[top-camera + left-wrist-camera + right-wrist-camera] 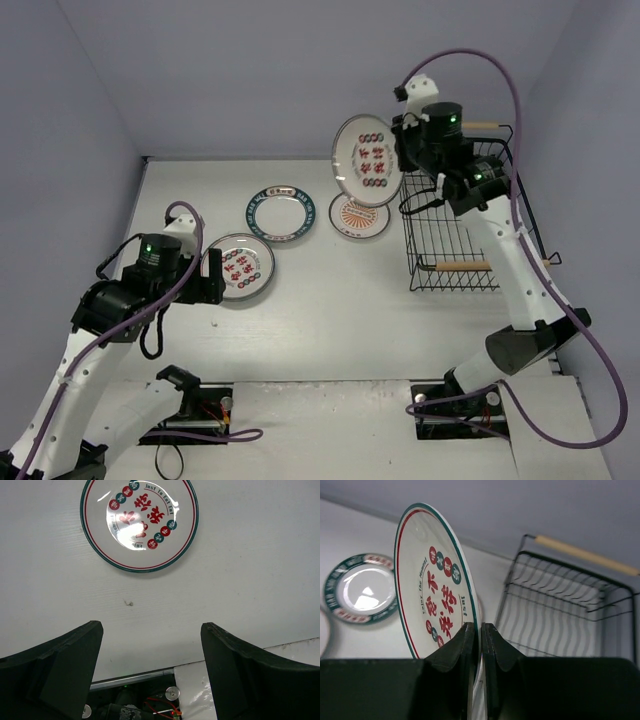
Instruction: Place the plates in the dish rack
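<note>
My right hand pinches a red-character plate by its rim, upright on edge; the dish rack lies just to its right. My left hand hangs spread above the tabletop, a second plate lying flat ahead

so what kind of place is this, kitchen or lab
Probably a lab test cell, not a kitchen: a white table boxed in by plain walls, with robot arms bolted at its edge.
</note>
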